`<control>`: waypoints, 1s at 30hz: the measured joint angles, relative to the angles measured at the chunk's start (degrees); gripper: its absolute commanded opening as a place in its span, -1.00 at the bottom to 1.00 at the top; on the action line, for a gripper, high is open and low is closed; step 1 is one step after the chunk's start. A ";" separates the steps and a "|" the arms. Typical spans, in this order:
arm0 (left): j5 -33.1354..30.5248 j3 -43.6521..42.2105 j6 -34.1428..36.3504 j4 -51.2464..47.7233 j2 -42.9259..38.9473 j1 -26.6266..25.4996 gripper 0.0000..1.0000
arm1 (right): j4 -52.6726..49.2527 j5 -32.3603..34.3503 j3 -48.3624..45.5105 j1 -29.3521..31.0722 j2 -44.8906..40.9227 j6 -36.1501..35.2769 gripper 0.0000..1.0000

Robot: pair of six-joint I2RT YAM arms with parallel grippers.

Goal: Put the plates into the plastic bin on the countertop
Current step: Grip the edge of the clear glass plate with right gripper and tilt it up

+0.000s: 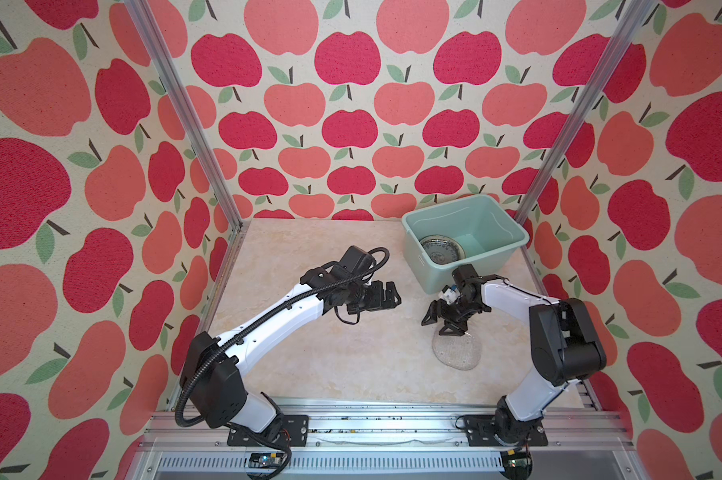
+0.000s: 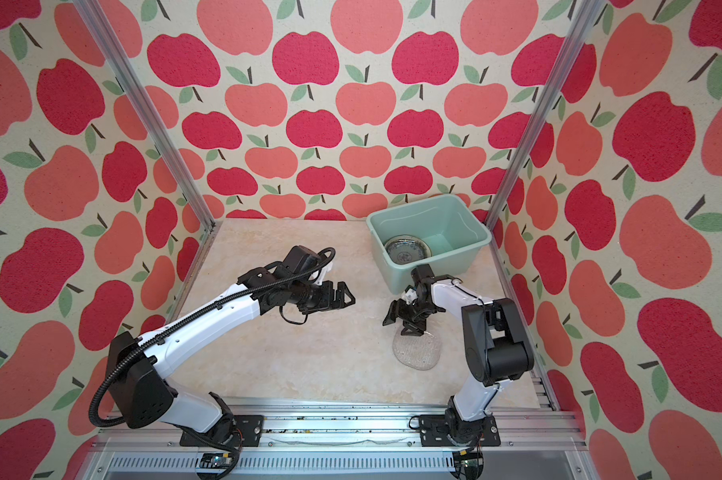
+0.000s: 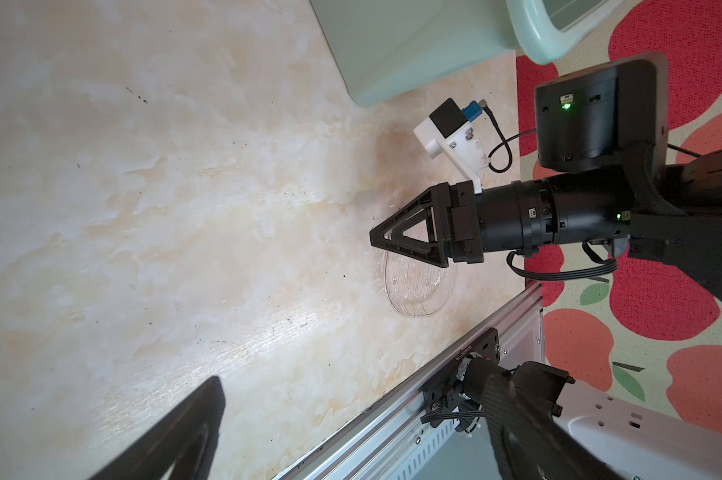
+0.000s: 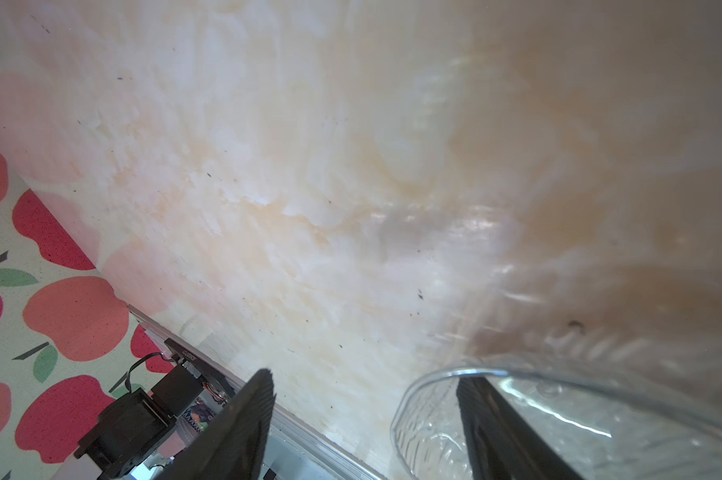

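A clear glass plate (image 1: 457, 353) (image 2: 419, 353) lies flat on the beige countertop (image 1: 330, 353), right of middle. My right gripper (image 1: 441, 323) (image 2: 401, 324) is at its far edge, open. In the right wrist view one finger (image 4: 496, 428) is over the glass plate (image 4: 600, 415), the other finger (image 4: 234, 424) outside its rim. The mint-green plastic bin (image 1: 434, 274) (image 2: 396, 274) stands at the back right with stacked plates (image 1: 440, 249) (image 2: 407, 249) inside. My left gripper (image 1: 394, 296) (image 2: 349, 297) hovers open and empty above mid-counter.
Aluminium rails (image 1: 351, 419) edge the counter's near side, where both arm bases are bolted. Apple-patterned walls close in left, back and right. The bin's wall (image 3: 392, 50) rises close behind the right wrist.
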 measured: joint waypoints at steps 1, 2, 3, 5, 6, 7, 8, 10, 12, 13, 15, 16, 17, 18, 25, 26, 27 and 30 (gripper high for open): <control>-0.02 0.00 0.00 -0.02 0.00 0.00 0.99 | -0.07 0.02 0.11 0.11 -0.04 -0.20 0.46; -0.04 0.00 0.00 0.00 0.00 0.00 0.99 | -0.15 0.07 0.24 0.11 -0.09 -0.46 0.46; -0.07 0.00 0.00 -0.02 0.00 0.00 0.99 | -0.48 0.31 0.37 0.11 -0.28 -0.74 0.46; -0.04 0.02 0.00 -0.02 0.00 0.00 0.99 | -1.62 1.09 0.44 0.04 -1.60 -1.25 0.46; -0.02 0.02 0.00 0.00 0.00 -0.02 0.99 | -2.47 1.49 0.44 -0.13 -2.75 -1.42 0.46; -0.02 0.02 -0.02 0.00 0.04 -0.07 0.99 | -3.41 1.90 0.46 -0.48 -4.37 -1.73 0.46; 0.00 0.09 -0.02 0.00 0.15 -0.15 0.99 | -4.31 2.21 0.46 -1.05 -6.08 -1.92 0.46; 0.13 0.50 -0.04 0.07 0.79 -0.61 0.99 | -6.43 2.91 0.44 -3.19 -10.14 -2.49 0.46; 0.48 1.07 -0.17 0.48 1.88 -1.31 0.99 | -8.09 3.72 0.11 -6.14 -13.92 -3.04 0.46; 0.72 1.36 -0.26 0.85 2.64 -1.73 0.99 | -8.76 4.17 -0.50 -7.93 -16.00 -3.32 0.46; 1.62 1.70 -0.70 1.81 4.17 -2.47 0.99 | -9.79 5.01 -2.69 -11.32 -19.58 -3.98 0.46; 2.16 1.77 -1.14 2.51 5.11 -2.86 0.99 | -10.29 5.29 -4.42 -13.29 -21.42 -4.31 0.45; 2.67 1.75 -1.55 3.06 5.97 -3.21 0.99 | -10.86 5.51 -5.90 -14.88 -22.80 -4.44 0.45; 3.32 1.77 -1.99 3.58 6.88 -3.56 0.99 | -11.32 5.79 -7.82 -16.76 -24.28 -4.57 0.43; 7.26 1.77 -5.16 7.85 11.91 -5.53 0.99 | -12.52 7.61 -13.64 -21.84 -27.67 -3.45 0.32; 7.80 1.77 -5.73 8.46 12.31 -5.68 0.99 | -12.52 8.11 -13.84 -21.92 -27.58 -3.10 0.31; 8.24 1.81 -6.05 8.90 12.79 -5.79 0.99 | -12.57 8.81 -14.05 -21.99 -27.32 -2.69 0.31; 8.66 2.08 -7.02 9.46 13.55 -5.90 0.99 | -12.48 10.71 -14.60 -22.05 -26.21 -1.07 0.32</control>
